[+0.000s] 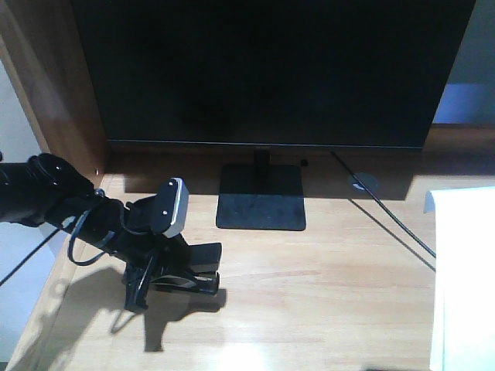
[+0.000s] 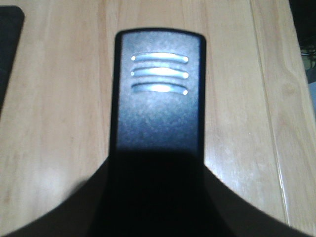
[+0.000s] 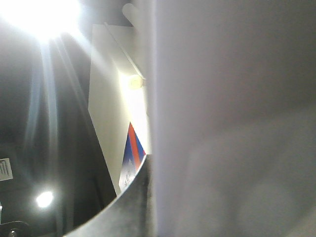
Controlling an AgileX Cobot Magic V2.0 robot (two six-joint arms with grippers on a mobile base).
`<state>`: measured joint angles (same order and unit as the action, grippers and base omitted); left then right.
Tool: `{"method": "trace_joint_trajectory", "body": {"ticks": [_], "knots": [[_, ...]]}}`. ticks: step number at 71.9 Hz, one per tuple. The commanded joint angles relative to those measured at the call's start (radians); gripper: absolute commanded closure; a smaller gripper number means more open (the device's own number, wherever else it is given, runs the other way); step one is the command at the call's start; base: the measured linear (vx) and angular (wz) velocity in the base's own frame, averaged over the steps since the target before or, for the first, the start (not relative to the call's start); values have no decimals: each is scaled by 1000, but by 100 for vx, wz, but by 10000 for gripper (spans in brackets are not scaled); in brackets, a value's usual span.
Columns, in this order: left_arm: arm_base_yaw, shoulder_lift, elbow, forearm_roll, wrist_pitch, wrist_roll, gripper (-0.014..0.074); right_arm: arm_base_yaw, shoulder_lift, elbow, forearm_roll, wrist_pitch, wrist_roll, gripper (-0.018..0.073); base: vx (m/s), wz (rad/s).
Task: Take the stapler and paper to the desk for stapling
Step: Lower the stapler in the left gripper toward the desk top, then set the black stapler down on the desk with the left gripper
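On the sunlit wooden desk [image 1: 325,294] below 1 black monitor [image 1: 271,69], the left gripper [image 1: 174,274] seemingly clamps the stapler [image 2: 158,108]; white paper [image 1: 464,294] hides the right gripper.

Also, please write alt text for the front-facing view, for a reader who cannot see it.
The left tool is at a black stapler on a wooden desk, in front of a dark monitor. White paper shows at the right edge.
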<state>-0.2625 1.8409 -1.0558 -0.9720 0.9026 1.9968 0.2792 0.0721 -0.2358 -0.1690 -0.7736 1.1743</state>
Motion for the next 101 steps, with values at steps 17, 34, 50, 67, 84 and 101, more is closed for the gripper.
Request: {"method": "trace_joint_trajectory", "body": {"ticks": [17, 34, 50, 67, 84, 101], "knots": [[3, 52, -31, -139, 5, 41, 603, -4, 16, -31, -2, -29, -12, 564, 0, 0], [3, 96, -31, -145, -16, 73, 603, -4, 16, -31, -2, -29, -12, 564, 0, 0], [3, 124, -31, -143, -15, 93, 598, -4, 16, -31, -2, -34, -12, 564, 0, 0], [3, 125, -31, -140, -25, 93, 540, -4, 16, -31, -2, -33, -12, 564, 0, 0], [3, 125, -31, -140, -37, 90, 324, -4, 16, -31, -2, -33, -12, 564, 0, 0], [3, 116, -31, -140, -18, 82, 34, -4, 16, -31, -2, -33, -12, 564, 0, 0]]}}
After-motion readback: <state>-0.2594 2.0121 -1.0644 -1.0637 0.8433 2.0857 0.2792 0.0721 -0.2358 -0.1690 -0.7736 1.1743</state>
